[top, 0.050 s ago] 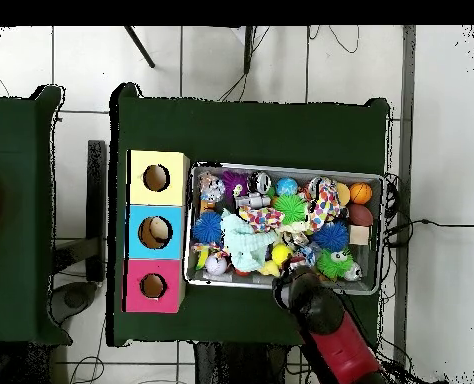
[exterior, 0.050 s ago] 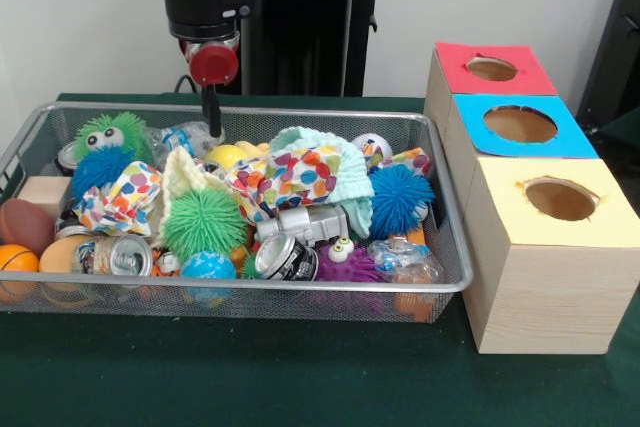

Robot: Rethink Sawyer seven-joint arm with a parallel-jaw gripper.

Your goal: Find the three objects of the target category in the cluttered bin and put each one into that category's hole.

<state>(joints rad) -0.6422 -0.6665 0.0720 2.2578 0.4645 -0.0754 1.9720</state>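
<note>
The wire bin [exterior, 0.050 s ago: 445,282] is seen still crowded with toys, cans and cloths, and nothing is seen in the three box holes [exterior, 0.050 s ago: 520,124]; sorting is judged barely begun. The gripper [exterior, 0.050 s ago: 212,129] is poised over the bin's back edge, its closure not discernible.

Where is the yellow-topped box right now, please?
In the front view, the yellow-topped box stands nearest the camera, right of the wire bin, in front of the blue-topped box.
</note>
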